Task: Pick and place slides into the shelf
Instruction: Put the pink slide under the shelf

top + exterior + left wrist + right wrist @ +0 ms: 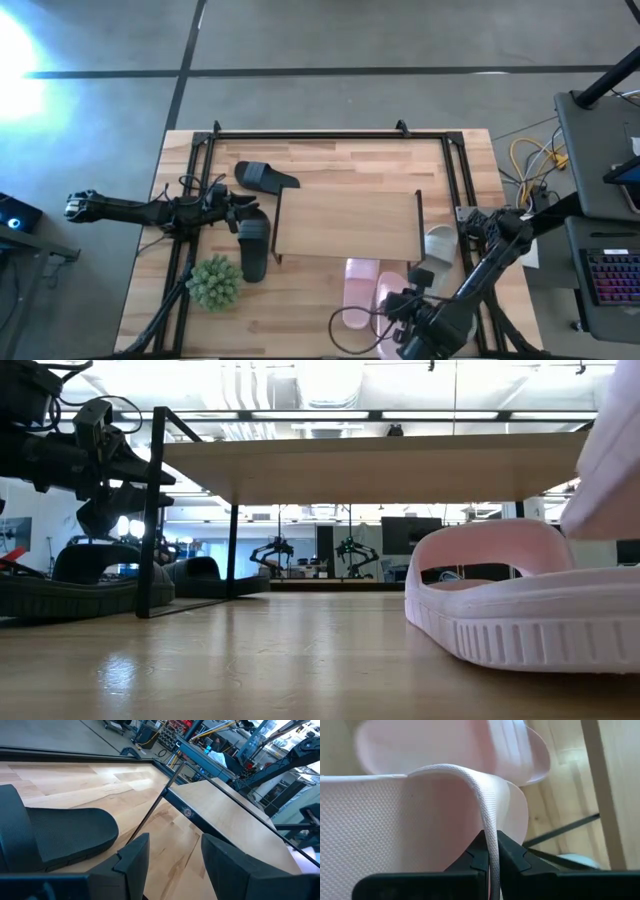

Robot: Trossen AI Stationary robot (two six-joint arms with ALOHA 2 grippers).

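From overhead, the shelf (348, 224) sat mid-worktop (330, 315), two black slides (255, 243) at its left edge beside the left end effector (240, 212), a green plant (213, 282) nearby. The right end effector (408, 300) was at the pink slides (358, 290) in front of the shelf. At table height, one pink slide (520, 600) rested flat, the shelf top above. The left wrist camera showed fingers (135, 862) partly open and empty near a black slide (60, 837). The right wrist camera showed the right end effector (491, 851) pinched closed on a pink slide's strap (485, 810)
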